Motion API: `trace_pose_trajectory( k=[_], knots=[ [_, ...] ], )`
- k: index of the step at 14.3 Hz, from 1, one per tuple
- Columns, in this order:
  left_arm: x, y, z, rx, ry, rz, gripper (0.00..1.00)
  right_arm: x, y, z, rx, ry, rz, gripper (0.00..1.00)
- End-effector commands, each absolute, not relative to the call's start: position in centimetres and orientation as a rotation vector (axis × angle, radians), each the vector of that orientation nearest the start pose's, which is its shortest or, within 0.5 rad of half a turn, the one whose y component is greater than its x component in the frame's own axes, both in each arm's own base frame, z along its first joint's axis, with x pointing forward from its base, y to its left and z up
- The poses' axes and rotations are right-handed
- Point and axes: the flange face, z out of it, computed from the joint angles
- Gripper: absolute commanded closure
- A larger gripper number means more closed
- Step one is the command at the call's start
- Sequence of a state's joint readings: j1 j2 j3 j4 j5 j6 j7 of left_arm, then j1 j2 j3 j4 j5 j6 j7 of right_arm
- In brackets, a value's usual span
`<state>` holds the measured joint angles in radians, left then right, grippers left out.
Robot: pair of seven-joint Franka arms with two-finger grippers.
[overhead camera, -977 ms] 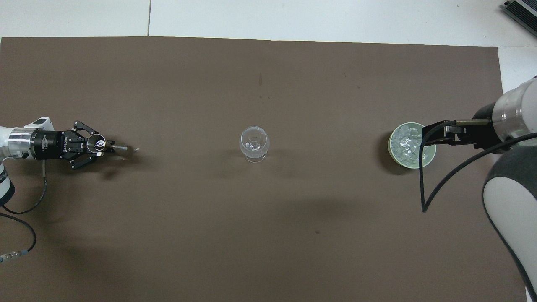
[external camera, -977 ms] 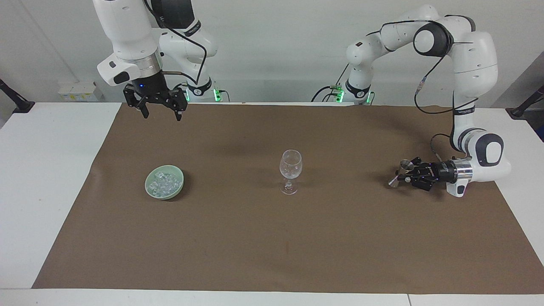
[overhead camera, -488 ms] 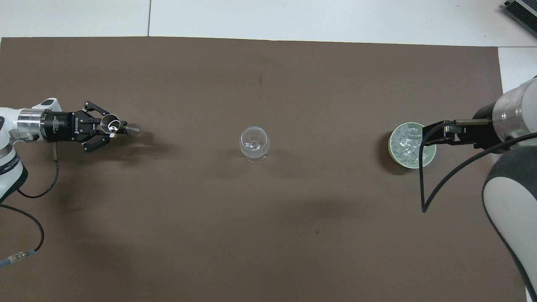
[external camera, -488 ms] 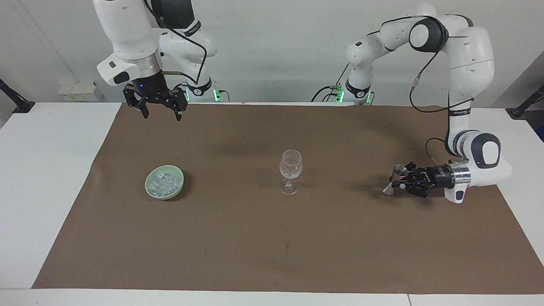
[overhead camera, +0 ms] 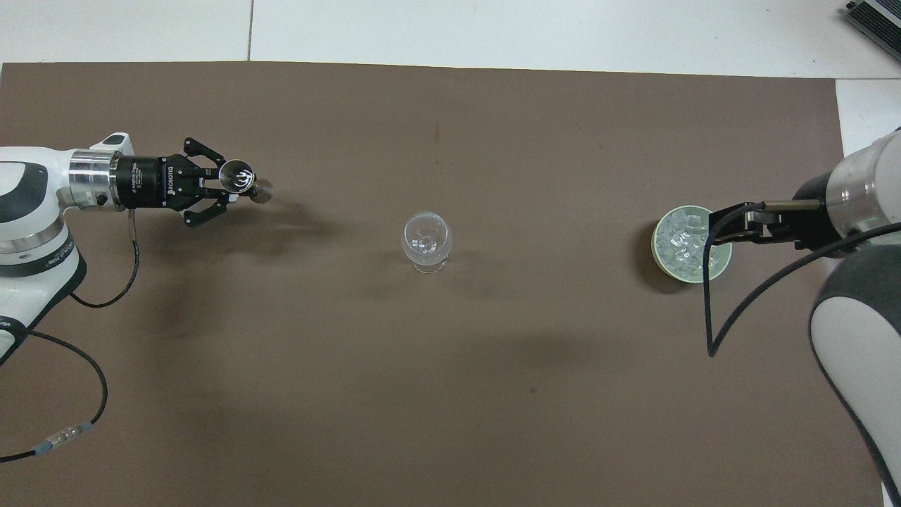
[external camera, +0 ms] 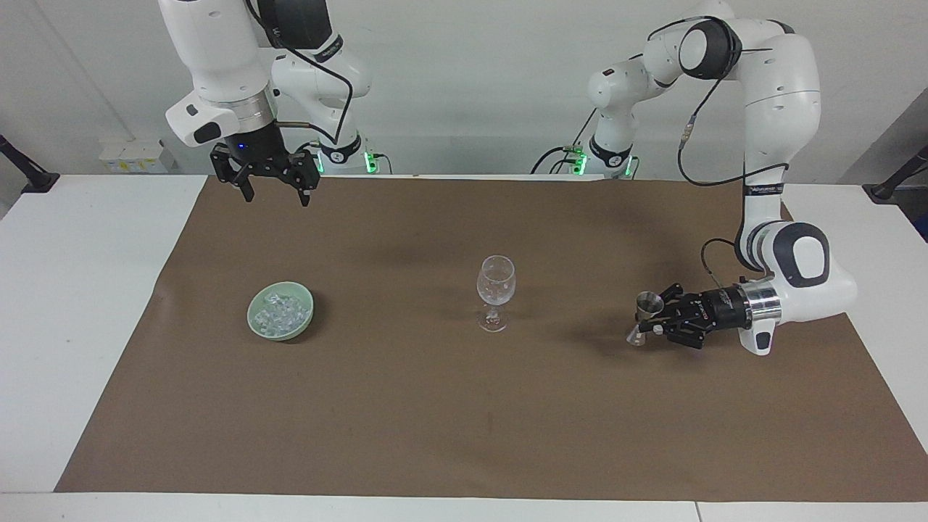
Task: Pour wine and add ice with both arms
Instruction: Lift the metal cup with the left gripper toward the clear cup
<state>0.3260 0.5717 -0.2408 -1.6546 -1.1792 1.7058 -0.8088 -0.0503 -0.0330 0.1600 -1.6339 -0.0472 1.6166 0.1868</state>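
As my left gripper, clamped on the metal measuring cup, has carried it closer to the wine glass, pouring looks next. My right gripper waits open above the mat; the ice sits in its bowl.

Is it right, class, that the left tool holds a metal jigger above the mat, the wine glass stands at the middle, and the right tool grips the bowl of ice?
Not quite. In the facing view the right tool hangs open in the air, holding nothing, apart from the green bowl of ice. The left tool does hold the jigger, and the wine glass stands mid-mat.
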Motion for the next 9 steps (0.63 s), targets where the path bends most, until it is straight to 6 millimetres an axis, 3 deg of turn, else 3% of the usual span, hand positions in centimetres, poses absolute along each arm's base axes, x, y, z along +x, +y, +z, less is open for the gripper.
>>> trace_pose_trajectory(
  k=[1,3,9],
  knots=[
    [65.8,-3.1,34.2,1.464,1.349,-0.941,1.0,53.8,5.4,61.8,-3.177,0.101,-0.024,0.0],
    [65.4,-4.4,35.4,1.475,1.365,-0.921,1.0,53.8,5.4,61.8,-3.177,0.101,-0.024,0.0],
    [63.0,-8.4,36.7,1.47,1.414,-0.861,1.0,53.8,5.4,61.8,-3.177,0.101,-0.024,0.0]
  ],
)
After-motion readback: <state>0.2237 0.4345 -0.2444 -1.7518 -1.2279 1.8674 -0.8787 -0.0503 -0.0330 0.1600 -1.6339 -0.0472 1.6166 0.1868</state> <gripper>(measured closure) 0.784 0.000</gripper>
